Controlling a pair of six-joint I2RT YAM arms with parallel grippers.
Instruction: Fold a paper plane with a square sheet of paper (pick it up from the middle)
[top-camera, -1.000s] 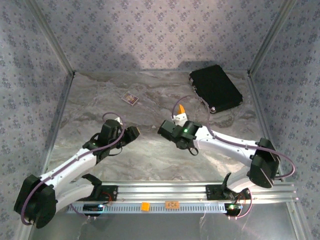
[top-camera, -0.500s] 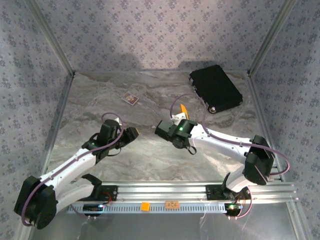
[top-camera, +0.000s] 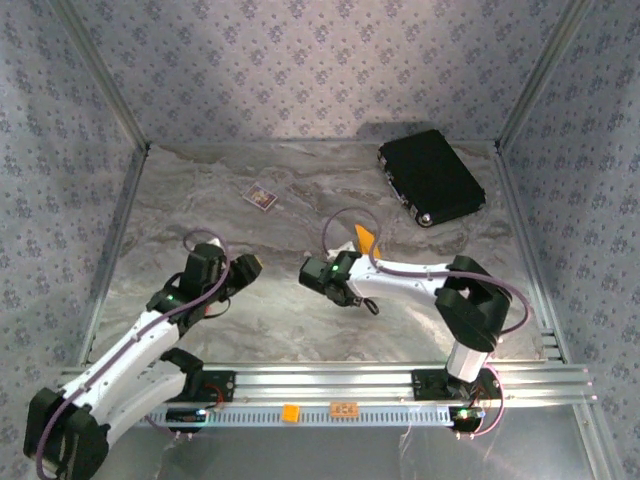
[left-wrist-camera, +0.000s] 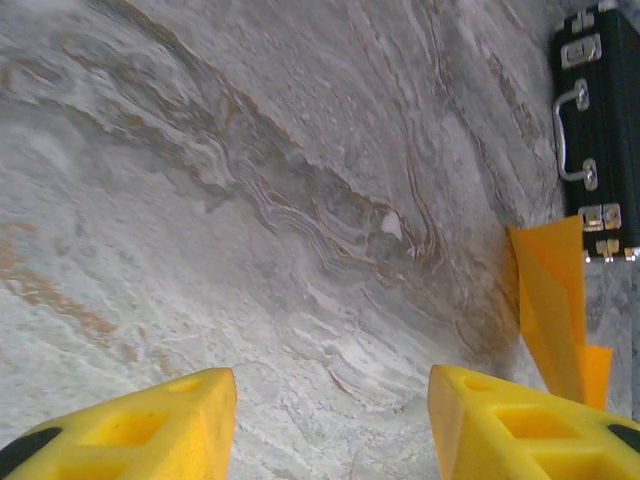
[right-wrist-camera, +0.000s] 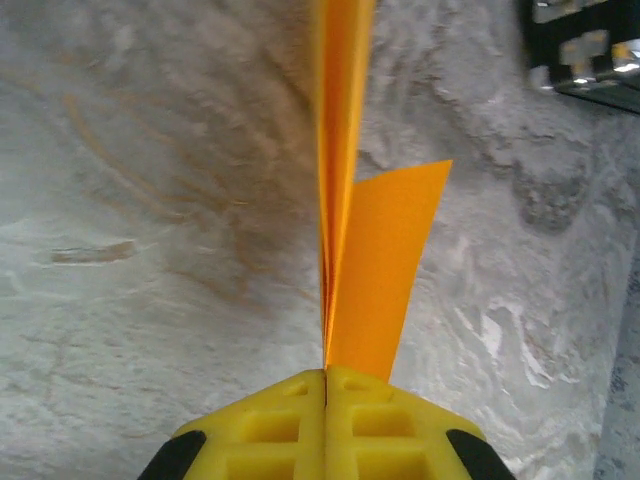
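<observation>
Near the middle of the marbled table (top-camera: 300, 320), the right gripper (top-camera: 350, 257) has its yellow jaws pressed together on the folded orange paper (top-camera: 366, 238), pinching it at its near end and holding it edge-on above the surface. From the right wrist camera, the paper (right-wrist-camera: 340, 120) runs straight out from the right gripper (right-wrist-camera: 325, 375) as a thin vertical blade, with one loose flap splaying off to the side. Its long axis points away from the wrist toward the far side of the table, and the black case (top-camera: 432, 176) lies well apart from it.

The left gripper (top-camera: 250, 266) hangs to the left of the paper with a stretch of bare table between them. Its jaws are partly parted and grasp nothing. Through the left wrist camera, the paper (left-wrist-camera: 550, 290) stands at the right edge of the picture in front of the case (left-wrist-camera: 600, 120), well off the line between the left gripper's (left-wrist-camera: 330, 380) own fingers.

The right arm is plainly the nearer one, since it has the sheet in hand. By the look of it, any further crease or hand-over turns on the left gripper swinging to its right to meet that upright edge, or on the right arm bringing the paper across.
</observation>
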